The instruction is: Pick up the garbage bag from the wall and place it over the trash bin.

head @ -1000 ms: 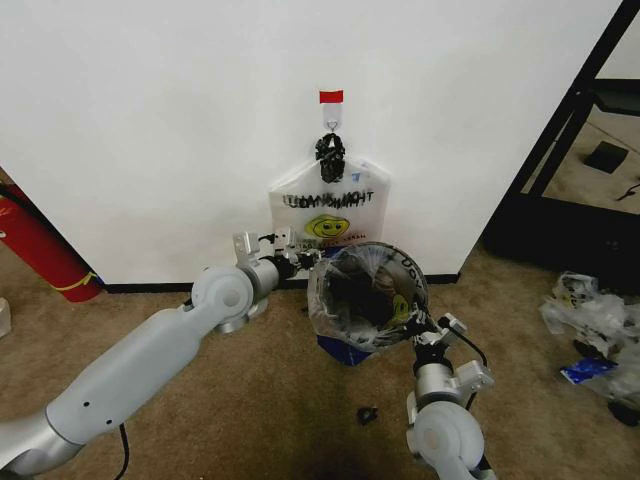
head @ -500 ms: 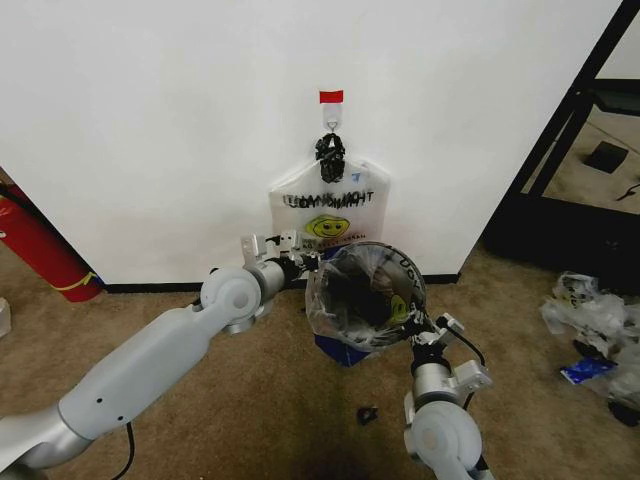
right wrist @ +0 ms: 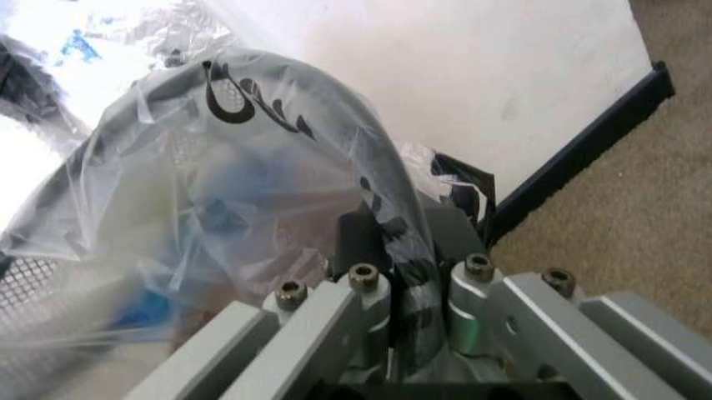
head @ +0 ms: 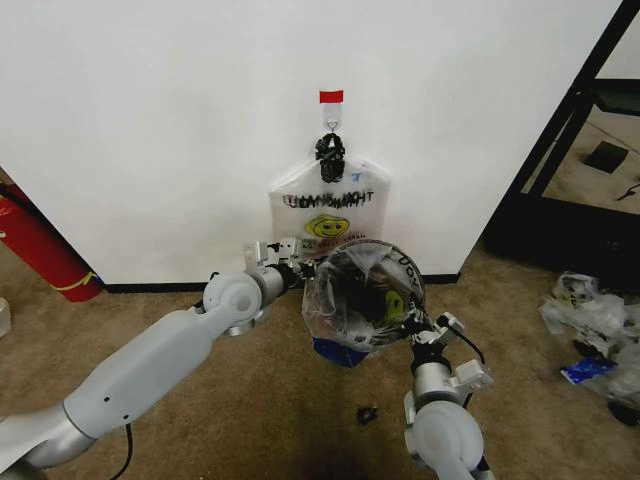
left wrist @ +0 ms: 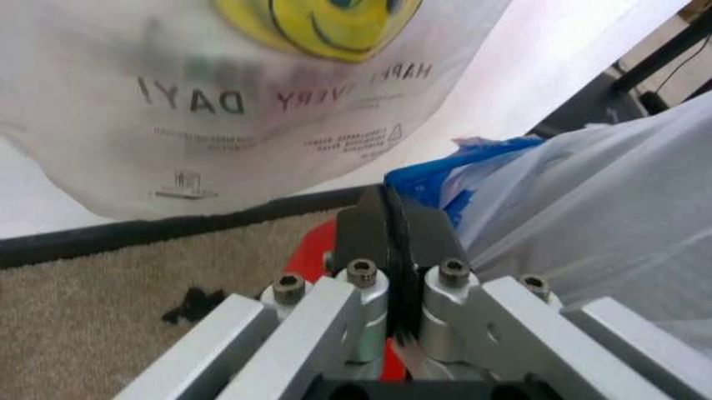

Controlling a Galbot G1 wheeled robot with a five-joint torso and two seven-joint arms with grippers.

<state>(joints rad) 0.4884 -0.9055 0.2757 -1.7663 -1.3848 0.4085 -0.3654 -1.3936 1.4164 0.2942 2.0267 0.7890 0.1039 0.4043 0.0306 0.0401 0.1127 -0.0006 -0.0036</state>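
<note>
Two grippers are at opposite sides of the garbage bag (head: 362, 300), which is spread over the mouth of the trash bin (head: 372, 297) on the carpet just in front of the wall (head: 180, 120). The left gripper (head: 300, 262) reaches in from the left side of the bin, its arm stretching across the lower left of the head view, and its jaws are pressed together beside the bag; the left wrist view shows the left gripper (left wrist: 389, 221) with its two dark fingers closed flat together beside the blue and clear plastic (left wrist: 556, 225). The right gripper (head: 415, 325) sits at the near right side of the bin, above the right arm's wrist. In the right wrist view the right gripper (right wrist: 395, 250) has its fingers clamped on the clear plastic (right wrist: 223, 192) where it wraps over the bin's grey rim (right wrist: 333, 142), with black mesh visible through the film.

On the wall above the bin, a white bag printed with a yellow smiley (head: 329, 205) hangs from a hook marked with red tape (head: 331, 97). A red fire extinguisher (head: 40, 245) leans against the wall well to the left. Crumpled clear plastic (head: 590, 320) lies on the carpet far to the right, and a small dark scrap (head: 367, 413) lies on the floor near the right arm.
</note>
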